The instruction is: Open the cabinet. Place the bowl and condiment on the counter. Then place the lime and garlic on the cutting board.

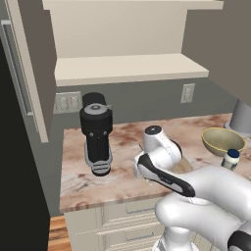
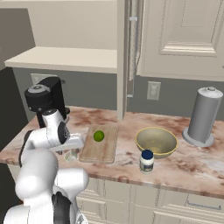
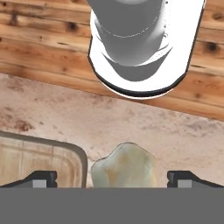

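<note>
The cabinet point(image 1: 127, 68) stands open, its doors point(image 2: 188, 35) swung out and its shelves bare. On the counter point(image 2: 192, 162) sit the olive-yellow bowl point(image 2: 156, 141) and, in front of it, the condiment jar point(image 2: 147, 161) with its blue lid. The lime point(image 2: 99, 136) rests on the cutting board point(image 2: 103, 151). The garlic point(image 3: 124, 164) lies on the counter just off the board's corner point(image 3: 39, 159). My gripper point(image 3: 117, 179) is low over it and open, one fingertip on each side of the bulb, not closed on it. In the right base view the gripper point(image 2: 70, 153) sits at the board's left edge.
A black coffee machine point(image 1: 95, 132) stands at the counter's left back. A grey paper-towel roll point(image 2: 201, 116) stands at the right back. Cream drawers point(image 1: 122, 230) run below the counter edge, with wooden floor point(image 3: 35, 39) beyond it.
</note>
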You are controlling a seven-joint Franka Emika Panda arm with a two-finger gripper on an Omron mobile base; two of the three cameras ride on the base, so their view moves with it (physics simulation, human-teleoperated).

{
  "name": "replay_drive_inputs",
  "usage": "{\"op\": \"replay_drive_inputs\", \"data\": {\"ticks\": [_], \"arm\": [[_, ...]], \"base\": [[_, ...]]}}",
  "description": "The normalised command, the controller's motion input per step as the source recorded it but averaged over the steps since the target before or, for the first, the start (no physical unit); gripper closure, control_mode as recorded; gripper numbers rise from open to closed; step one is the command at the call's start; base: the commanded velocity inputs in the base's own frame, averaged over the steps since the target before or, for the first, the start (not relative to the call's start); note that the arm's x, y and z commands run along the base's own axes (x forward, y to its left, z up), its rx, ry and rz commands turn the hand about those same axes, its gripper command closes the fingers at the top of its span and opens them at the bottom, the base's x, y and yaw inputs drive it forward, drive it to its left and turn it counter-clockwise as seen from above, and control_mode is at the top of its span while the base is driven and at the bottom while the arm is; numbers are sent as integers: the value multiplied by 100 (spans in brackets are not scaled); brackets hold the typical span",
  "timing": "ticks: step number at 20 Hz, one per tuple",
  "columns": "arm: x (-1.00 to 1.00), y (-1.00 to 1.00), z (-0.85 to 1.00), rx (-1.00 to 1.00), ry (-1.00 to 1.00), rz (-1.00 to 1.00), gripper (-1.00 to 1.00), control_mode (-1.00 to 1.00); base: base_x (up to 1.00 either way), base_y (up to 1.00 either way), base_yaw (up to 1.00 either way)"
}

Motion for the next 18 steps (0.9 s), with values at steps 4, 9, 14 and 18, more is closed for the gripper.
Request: {"op": "replay_drive_inputs", "data": {"ticks": [4, 9, 14, 18], "arm": [[-17, 0, -29, 0, -1, 1, -100, -100], [-5, 0, -33, 0, -5, 2, -100, -100], [0, 0, -41, 0, -8, 3, -100, -100], [-3, -1, -51, 0, -7, 4, -100, -100]], "base": [[0, 0, 0], [0, 0, 0], [0, 0, 0], [0, 0, 0]]}}
